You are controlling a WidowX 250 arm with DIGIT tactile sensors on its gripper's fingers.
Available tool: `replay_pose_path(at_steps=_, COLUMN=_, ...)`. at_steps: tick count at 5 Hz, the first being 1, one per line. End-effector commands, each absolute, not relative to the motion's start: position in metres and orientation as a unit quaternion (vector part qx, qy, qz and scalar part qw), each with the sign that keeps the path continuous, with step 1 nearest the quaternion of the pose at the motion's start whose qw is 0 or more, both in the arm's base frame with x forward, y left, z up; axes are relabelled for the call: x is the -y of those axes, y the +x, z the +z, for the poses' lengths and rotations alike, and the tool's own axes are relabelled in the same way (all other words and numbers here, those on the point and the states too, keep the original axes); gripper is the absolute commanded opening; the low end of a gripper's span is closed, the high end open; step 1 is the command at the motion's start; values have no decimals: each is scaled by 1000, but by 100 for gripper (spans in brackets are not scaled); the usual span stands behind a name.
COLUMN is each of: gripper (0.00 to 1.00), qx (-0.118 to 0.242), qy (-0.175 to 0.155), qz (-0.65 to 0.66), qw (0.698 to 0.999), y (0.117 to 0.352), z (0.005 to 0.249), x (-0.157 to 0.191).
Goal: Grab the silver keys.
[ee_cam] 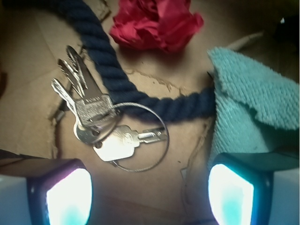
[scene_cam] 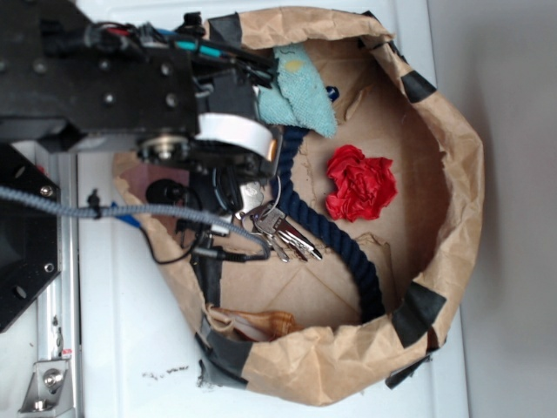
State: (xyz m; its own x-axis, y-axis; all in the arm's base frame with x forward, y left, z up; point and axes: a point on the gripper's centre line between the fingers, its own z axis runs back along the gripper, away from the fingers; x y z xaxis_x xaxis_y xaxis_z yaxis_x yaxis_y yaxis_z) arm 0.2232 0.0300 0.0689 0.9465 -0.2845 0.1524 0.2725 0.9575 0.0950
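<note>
The silver keys (ee_cam: 101,126) lie flat on the brown paper floor, several on a thin wire ring, one with a broad bright head. In the exterior view the silver keys (scene_cam: 283,233) lie beside the dark-blue rope (scene_cam: 335,235). My gripper (ee_cam: 150,194) is open and empty, its two glowing pads wide apart, with the keys just beyond the fingertips and slightly left of centre. In the exterior view the gripper (scene_cam: 252,205) hangs over the keys' ring end, its fingertips mostly hidden by the arm.
A thick dark-blue rope (ee_cam: 108,70) curves just behind the keys. A crumpled red paper (ee_cam: 157,23) lies beyond it. A teal cloth (ee_cam: 253,98) sits on the right. All sit inside a brown paper basket (scene_cam: 452,139) with black tape.
</note>
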Motion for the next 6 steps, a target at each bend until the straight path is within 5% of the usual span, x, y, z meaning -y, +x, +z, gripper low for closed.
replay_pose_path(at_steps=1, gripper=100, qx=101, qy=54, qz=-177, qw=978, y=235, z=67, x=-17)
replay_pose_path(at_steps=3, gripper=100, qx=89, qy=16, qz=-204, qw=975, y=244, z=52, x=-6)
replay_pose_path(at_steps=6, gripper=100, qx=113, qy=40, qz=-225, qw=967, y=252, z=46, x=0)
